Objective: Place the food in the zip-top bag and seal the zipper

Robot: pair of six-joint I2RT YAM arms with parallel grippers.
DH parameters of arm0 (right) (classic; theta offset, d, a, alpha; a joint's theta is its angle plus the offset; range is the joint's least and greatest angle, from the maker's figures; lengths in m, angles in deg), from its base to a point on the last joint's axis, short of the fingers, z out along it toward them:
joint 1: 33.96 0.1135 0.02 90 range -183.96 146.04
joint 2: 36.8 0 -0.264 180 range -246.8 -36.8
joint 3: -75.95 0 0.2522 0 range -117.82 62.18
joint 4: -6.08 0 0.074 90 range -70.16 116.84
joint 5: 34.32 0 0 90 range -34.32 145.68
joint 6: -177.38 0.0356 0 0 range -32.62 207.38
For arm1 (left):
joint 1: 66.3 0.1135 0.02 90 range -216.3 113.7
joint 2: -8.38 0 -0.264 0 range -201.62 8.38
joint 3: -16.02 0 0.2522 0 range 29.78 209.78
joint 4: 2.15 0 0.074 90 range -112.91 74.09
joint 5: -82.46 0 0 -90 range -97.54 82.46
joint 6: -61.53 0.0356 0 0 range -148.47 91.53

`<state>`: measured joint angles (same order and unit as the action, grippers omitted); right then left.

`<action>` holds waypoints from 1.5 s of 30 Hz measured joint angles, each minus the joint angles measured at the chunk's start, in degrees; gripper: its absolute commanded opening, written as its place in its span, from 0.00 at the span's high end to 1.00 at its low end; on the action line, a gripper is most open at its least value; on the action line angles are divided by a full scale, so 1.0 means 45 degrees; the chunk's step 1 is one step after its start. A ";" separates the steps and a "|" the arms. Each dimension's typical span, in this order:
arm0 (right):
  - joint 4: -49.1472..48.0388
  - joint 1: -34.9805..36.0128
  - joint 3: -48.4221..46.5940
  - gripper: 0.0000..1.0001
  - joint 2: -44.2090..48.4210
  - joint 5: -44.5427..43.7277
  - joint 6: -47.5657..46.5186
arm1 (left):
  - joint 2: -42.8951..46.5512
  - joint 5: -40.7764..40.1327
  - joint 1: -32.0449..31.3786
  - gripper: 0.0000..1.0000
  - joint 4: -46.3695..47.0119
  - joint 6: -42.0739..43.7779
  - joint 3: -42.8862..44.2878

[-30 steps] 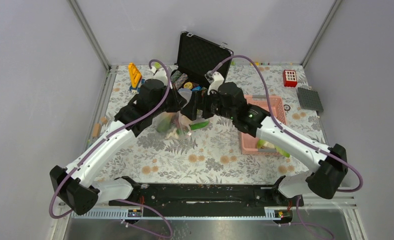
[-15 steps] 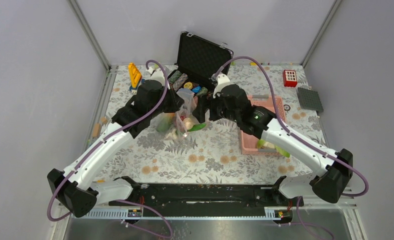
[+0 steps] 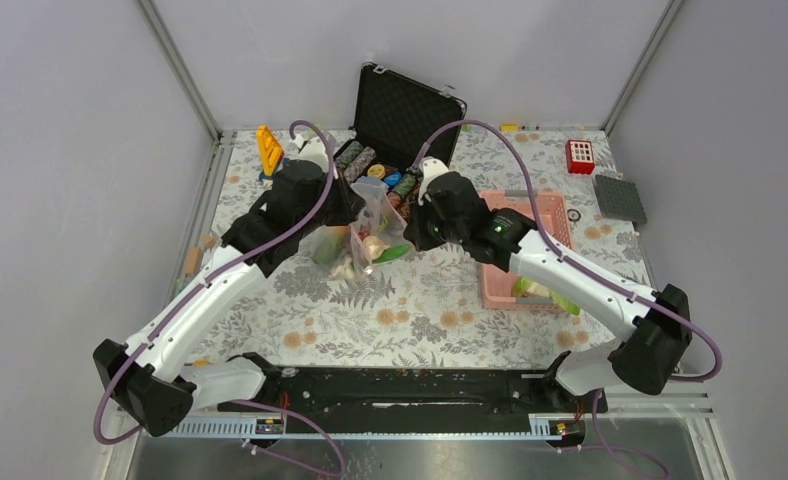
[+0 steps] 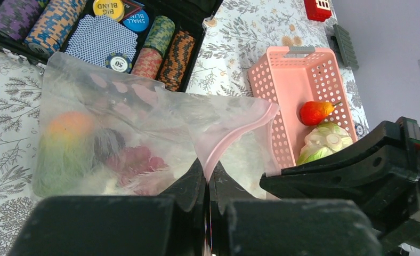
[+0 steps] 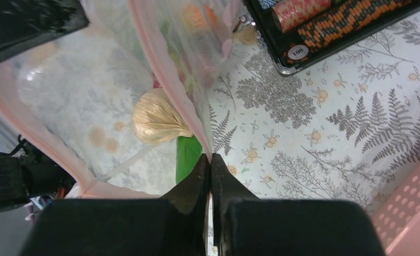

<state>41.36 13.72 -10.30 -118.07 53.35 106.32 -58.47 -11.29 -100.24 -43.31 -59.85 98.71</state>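
Note:
The clear zip-top bag [image 3: 374, 218] hangs between my two grippers above the flowered table. My left gripper [image 4: 208, 175] is shut on the pink zipper [image 4: 234, 132] at one side of the mouth. Through the plastic I see an orange-green mango [image 4: 64, 140] and a red fruit [image 4: 134, 160]. My right gripper [image 5: 210, 158] is shut on the bag's pink edge [image 5: 165, 80] at the other side. A long green vegetable [image 5: 188, 153] and a tan piece [image 5: 157, 120] lie inside. More food, a red fruit [image 4: 314, 112] and a leafy piece [image 4: 325, 141], sits in the pink basket [image 4: 298, 69].
An open black case [image 3: 402, 108] with striped poker chips [image 3: 362, 160] stands just behind the bag. The pink basket [image 3: 555, 222] is to the right. A yellow toy [image 3: 269, 148], a red block [image 3: 580, 156] and a grey plate [image 3: 620, 197] lie along the back.
My right gripper moved down to the bag's mouth and closed on its pink edge. The left gripper kept its hold, and the bag now stands more upright.

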 measured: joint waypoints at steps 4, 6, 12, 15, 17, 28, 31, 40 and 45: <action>0.0044 -0.0005 -0.0559 1.00 0.0000 0.0772 -0.0083 | 0.0131 -0.0272 0.0044 1.00 -0.0058 0.0321 0.0000; 0.0141 -0.0019 -0.1049 1.00 0.0000 0.1515 -0.0131 | 0.0257 -0.0661 0.0049 1.00 -0.0219 0.0544 0.0000; 0.0321 -0.0126 -0.2861 1.00 0.0015 0.4211 -0.0107 | 0.1248 -0.2399 0.0058 1.00 -0.1161 0.1122 0.0000; 0.0335 -0.0253 -0.3565 1.00 0.0015 0.5382 0.0087 | 0.1933 -0.2851 0.0058 1.00 -0.1447 0.1302 -0.0005; 0.0335 -0.0432 -0.3905 1.00 0.0015 0.6120 0.0335 | 0.2356 -0.3021 0.0058 1.00 -0.1530 0.1365 -0.0015; -0.0563 -0.1273 -0.2759 0.96 -0.0325 0.8432 0.1943 | 0.3755 -0.3356 0.0058 1.00 -0.1637 0.1496 -0.0034; -0.0491 -0.1273 -0.1715 0.93 -0.0316 0.7820 0.1889 | 0.3701 -0.3133 0.0058 1.00 -0.1651 0.1608 -0.0049; -0.0345 -0.2001 0.1316 0.58 0.0403 0.4711 0.2370 | 0.1069 -0.1219 0.0019 1.00 -0.0860 0.1744 -0.0738; 0.0563 -0.3230 0.2200 0.01 0.0627 0.3823 0.2589 | -0.0403 -0.0423 0.0034 1.00 -0.0306 0.1661 -0.0758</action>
<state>43.89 -0.82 -0.40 -115.25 70.55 117.97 -60.29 -13.19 -100.08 -44.68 -52.37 95.30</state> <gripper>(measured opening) 0.724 0.006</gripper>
